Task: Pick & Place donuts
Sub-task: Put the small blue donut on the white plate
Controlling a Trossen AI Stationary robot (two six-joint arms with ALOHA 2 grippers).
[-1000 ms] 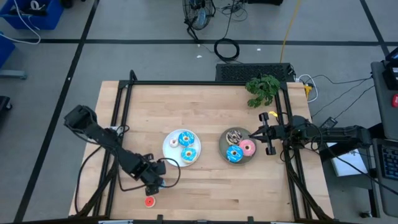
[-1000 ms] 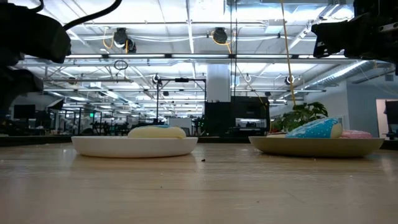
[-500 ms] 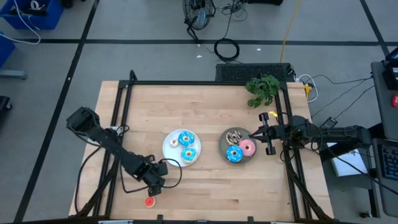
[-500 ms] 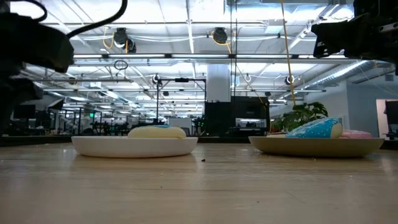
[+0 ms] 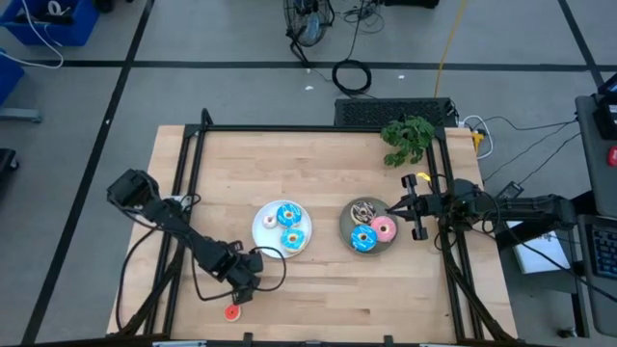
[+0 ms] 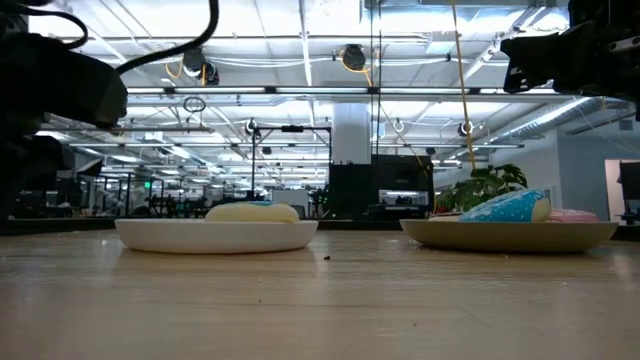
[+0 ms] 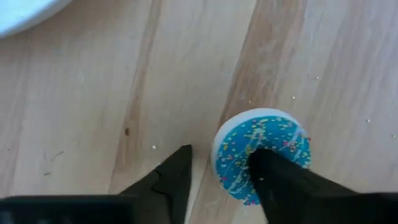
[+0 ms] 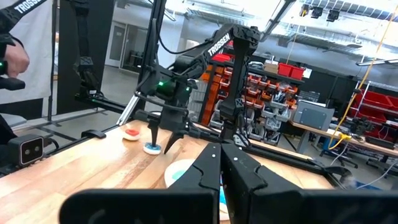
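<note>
A small blue-iced donut with sprinkles (image 7: 261, 151) lies flat on the wooden table near its front left. My left gripper (image 7: 217, 177) points down at it, open: one finger (image 7: 273, 177) stands over the donut's middle, the other (image 7: 176, 180) on bare wood beside its rim. The right wrist view shows the same donut (image 8: 151, 148) under that gripper (image 8: 163, 140). A red donut (image 5: 231, 311) lies nearer the front edge. My right gripper (image 5: 393, 205) waits shut, level, at the grey plate's right side. My left gripper comes at the blue donut from above, pointing down. One fingertip covers the donut's hole (image 7: 258, 155); the other stands clear of the outer rim (image 7: 217, 155), wood showing between. Whether the first finger touches the donut, I cannot tell.
A white plate (image 5: 262, 231) at mid-table holds two blue donuts and a tiny pale one. A grey plate (image 5: 347, 231) to its right holds brown, blue and pink donuts. A green plant sprig (image 5: 407, 140) lies at the far right. A black frame rims the table.
My left gripper has sunk toward the table, down over the blue donut, and drifted slightly toward the near edge. The donut has stayed where it was.
</note>
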